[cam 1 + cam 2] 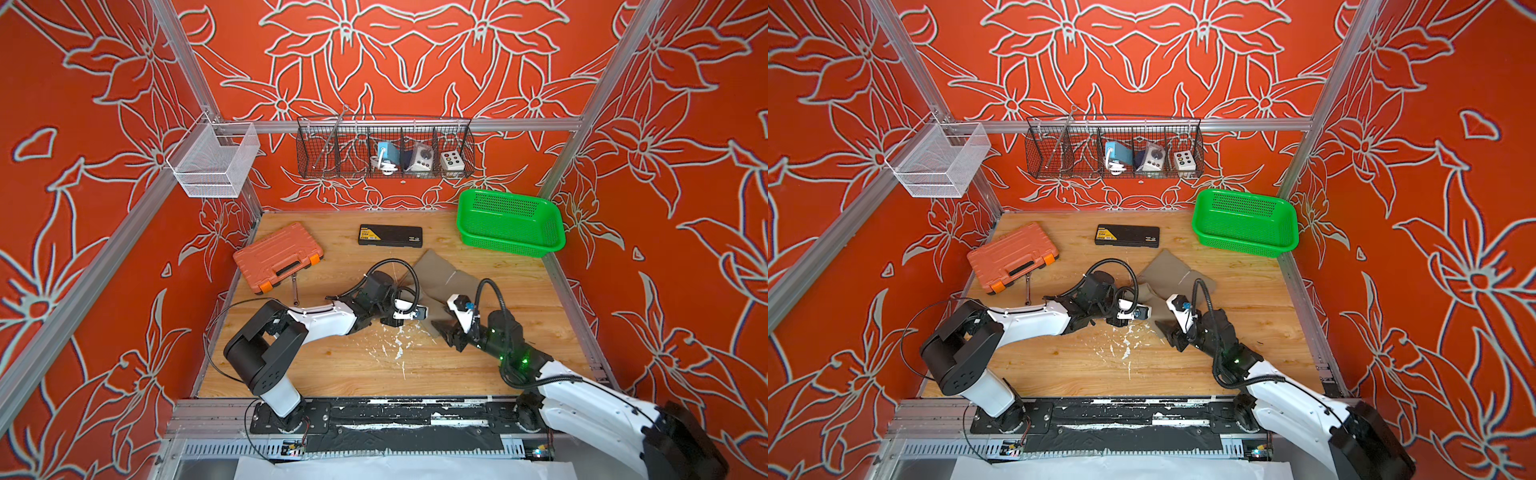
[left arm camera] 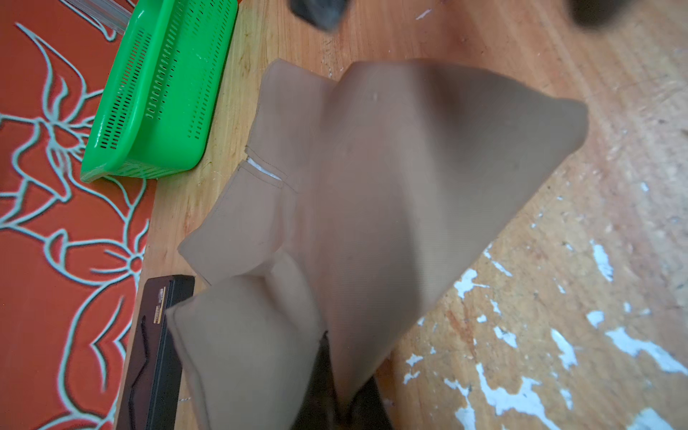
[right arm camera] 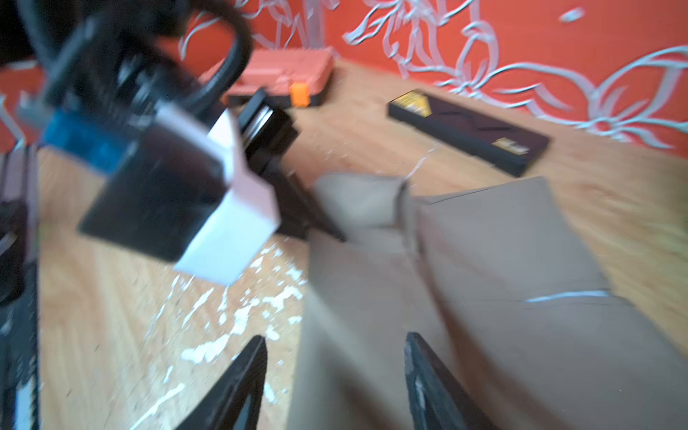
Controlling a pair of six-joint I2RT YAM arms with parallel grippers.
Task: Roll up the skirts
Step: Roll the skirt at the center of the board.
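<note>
The skirts [image 1: 440, 274] [image 1: 1169, 270] are one plain taupe cloth, lying partly folded on the wooden table right of centre. My left gripper [image 1: 420, 312] [image 1: 1144, 312] is shut on its left edge. In the left wrist view the skirts [image 2: 372, 186] rise in a peaked fold into the pinched left gripper [image 2: 340, 407]. My right gripper [image 1: 444, 330] [image 1: 1167, 330] is at the cloth's near corner. The right wrist view shows the right gripper [image 3: 335, 337] open, its two dark fingers standing either side of a strip of the skirts [image 3: 484, 279] without closing on it.
A green basket [image 1: 511, 245] stands at the back right, just beyond the cloth. A black flat case [image 1: 390, 235] lies at the back centre, an orange tool case [image 1: 276, 257] and a wrench [image 1: 295, 286] at the left. White paint flecks [image 1: 395, 340] mark the table between my arms.
</note>
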